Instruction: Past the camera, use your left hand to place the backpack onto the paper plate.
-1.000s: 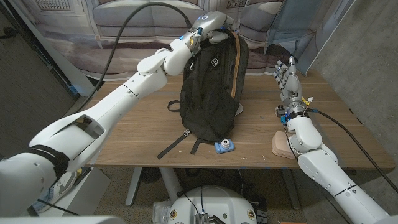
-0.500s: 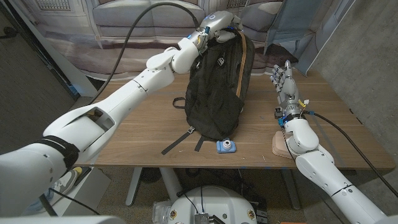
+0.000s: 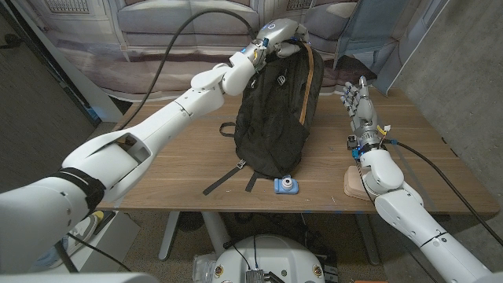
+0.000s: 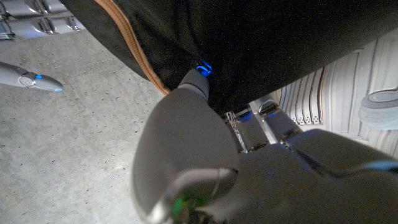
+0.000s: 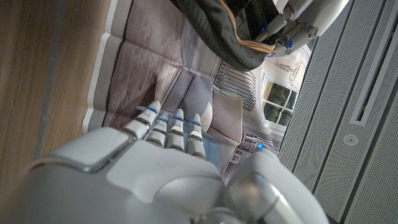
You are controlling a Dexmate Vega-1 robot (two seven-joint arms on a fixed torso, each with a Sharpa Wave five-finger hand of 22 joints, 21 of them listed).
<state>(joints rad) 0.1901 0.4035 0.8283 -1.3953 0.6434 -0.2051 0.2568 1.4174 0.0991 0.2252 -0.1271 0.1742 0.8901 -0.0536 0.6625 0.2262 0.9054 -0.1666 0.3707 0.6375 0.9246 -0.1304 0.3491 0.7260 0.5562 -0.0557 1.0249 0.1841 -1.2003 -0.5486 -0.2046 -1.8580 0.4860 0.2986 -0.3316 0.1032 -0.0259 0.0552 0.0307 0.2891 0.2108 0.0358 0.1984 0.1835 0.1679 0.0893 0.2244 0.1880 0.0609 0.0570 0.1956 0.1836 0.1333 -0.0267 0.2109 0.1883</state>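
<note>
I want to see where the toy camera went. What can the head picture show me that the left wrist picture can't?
The head view shows the small blue camera on the wooden table, with the right hand standing well off to the right, fingers up and apart. The left wrist view has a close look at the orange trim on the bag. Both share the black backpack and the left hand gripping its top.

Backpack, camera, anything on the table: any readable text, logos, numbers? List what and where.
No legible text in any view.
Backpack: a small round pale emblem high on the front, too small to read.
Camera: blue body, no marking readable.
Left hand, gripping the backpack's top: no readable label.
Right hand: no readable label.
</note>
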